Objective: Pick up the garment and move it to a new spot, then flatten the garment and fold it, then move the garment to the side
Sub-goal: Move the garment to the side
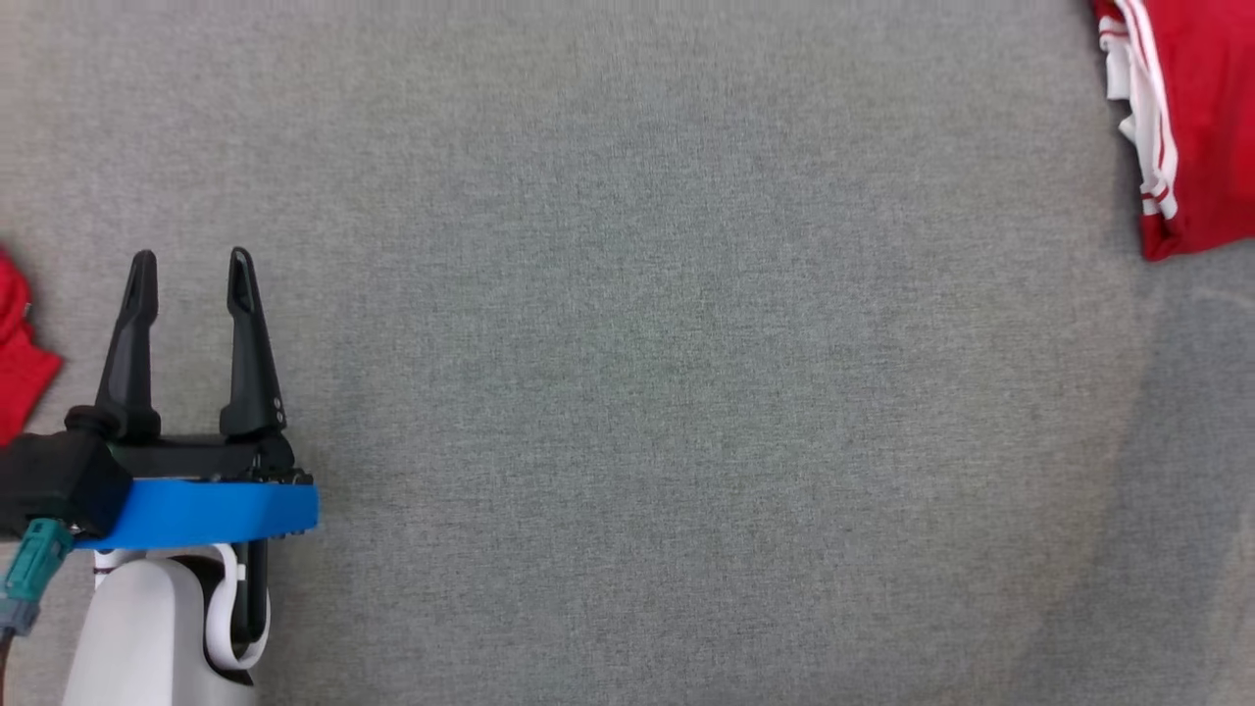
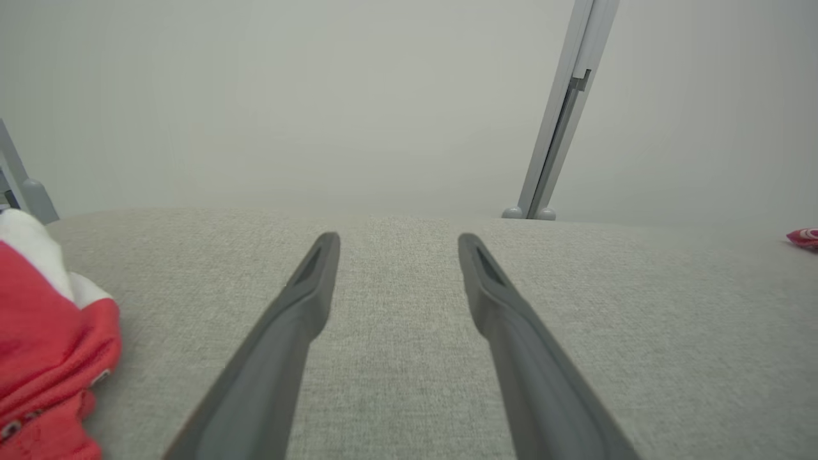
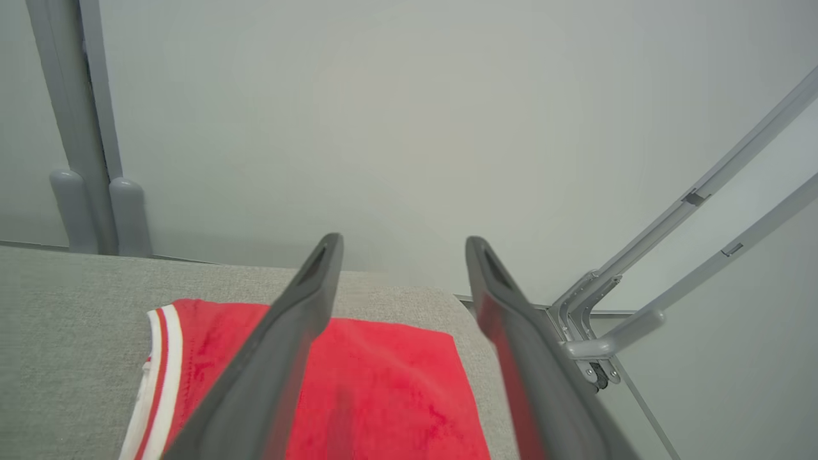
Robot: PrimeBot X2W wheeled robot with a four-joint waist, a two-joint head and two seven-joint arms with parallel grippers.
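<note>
My left gripper [image 1: 192, 260] hangs over the grey bench [image 1: 627, 392], its two fingers wide apart and with nothing between them. My right gripper [image 3: 404, 241] is also spread open and empty, above the folded red garment [image 3: 383, 383], which lies flat at the far right corner of the bench. Another red cloth [image 1: 15, 353] lies near my left gripper.

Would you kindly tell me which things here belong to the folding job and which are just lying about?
Job in hand:
- folded garment, at the right of the table
- right end effector, open over it

Just lying about, it seems:
- crumpled red cloth at the left edge
- frame post behind the table
</note>
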